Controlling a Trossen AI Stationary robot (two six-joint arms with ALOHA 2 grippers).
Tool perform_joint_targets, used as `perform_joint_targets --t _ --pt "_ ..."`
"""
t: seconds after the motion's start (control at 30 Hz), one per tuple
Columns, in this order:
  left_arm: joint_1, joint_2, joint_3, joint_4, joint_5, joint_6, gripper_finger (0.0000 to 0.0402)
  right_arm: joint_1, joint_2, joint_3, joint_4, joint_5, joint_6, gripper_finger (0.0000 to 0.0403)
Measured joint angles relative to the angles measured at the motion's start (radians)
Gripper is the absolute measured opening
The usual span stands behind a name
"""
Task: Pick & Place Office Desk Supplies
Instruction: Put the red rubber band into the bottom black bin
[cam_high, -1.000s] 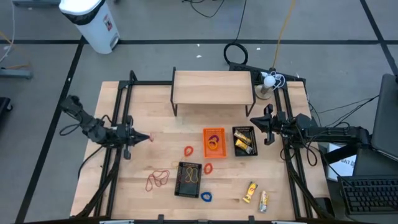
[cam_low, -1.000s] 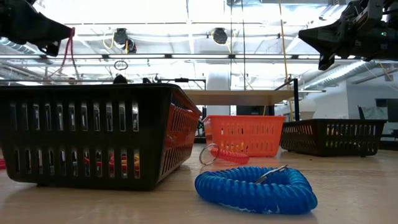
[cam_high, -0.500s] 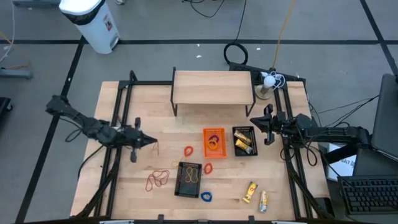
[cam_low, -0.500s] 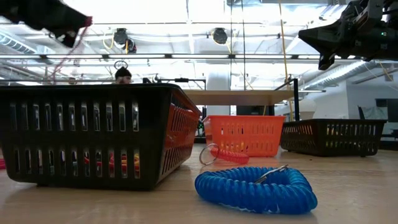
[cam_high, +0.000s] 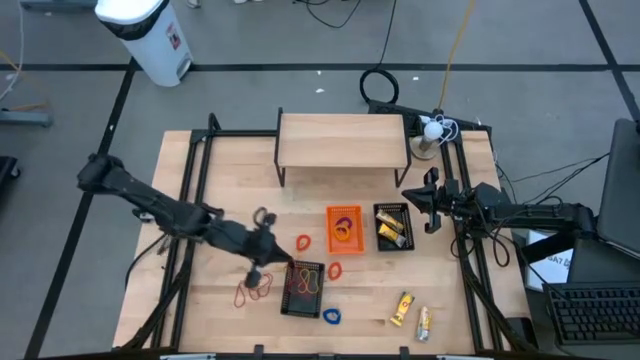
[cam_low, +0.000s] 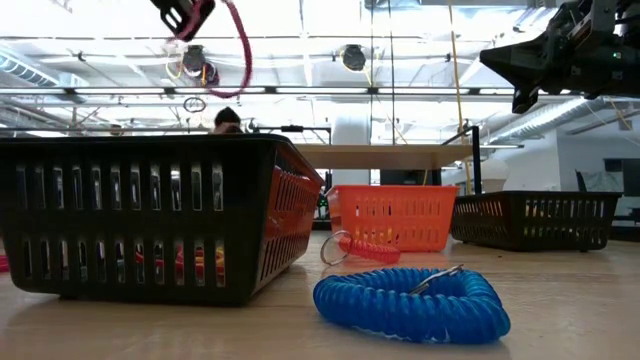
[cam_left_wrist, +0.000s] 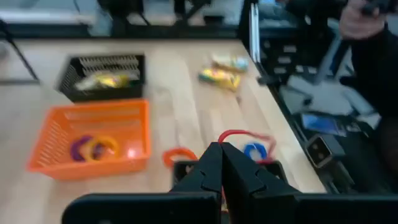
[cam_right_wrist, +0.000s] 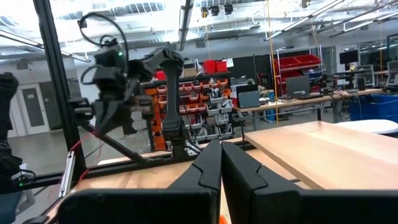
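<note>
My left gripper (cam_high: 276, 258) hovers over the far left corner of the near black basket (cam_high: 303, 288) and is shut on a red rubber band (cam_low: 244, 45). More red and brown bands (cam_high: 253, 288) lie on the table left of that basket. Two orange rings (cam_high: 303, 242) (cam_high: 335, 270), a blue coil (cam_high: 331, 316) and two yellow packets (cam_high: 402, 308) also lie loose. My right gripper (cam_high: 415, 197) waits shut in the air, just right of the far black basket (cam_high: 393, 226) that holds yellow packets. My left gripper pinches the red rubber band between its two shut fingers at one point of the loop (cam_left_wrist: 225, 135). The fingers slant down toward the table's right. The band is lifted clear, and its free loop (cam_left_wrist: 249, 134) curves out slack beyond the fingertips.
An orange basket (cam_high: 344, 228) with purple and yellow rings stands between the two black ones. A wooden shelf (cam_high: 343, 140) spans the far side. Metal rails (cam_high: 195, 190) run along both table sides. A white lamp (cam_high: 432, 130) sits at the far right corner.
My left arm has swung from the left rail toward the table's right and near edge, and now stands above the near black basket, carrying the red rubber band, which swings below it. My right arm has kept still.
</note>
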Motion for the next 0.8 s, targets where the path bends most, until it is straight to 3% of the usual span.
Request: perform_joint_targets --t 0.4,0.67,0.8 --pt "0.054 0.216 0.03 -0.021 0.105 -0.116 0.0 0.0 0.0 0.0 0.0 -0.002 0.003 0.0" --pt "0.079 0.258 0.03 -0.028 0.182 -0.151 0.0004 0.0 0.0 0.0 0.0 -0.001 0.0 0.0" --pt "0.079 0.258 0.03 -0.029 0.202 -0.167 0.0035 0.0 0.0 0.0 0.0 -0.002 0.002 0.0"
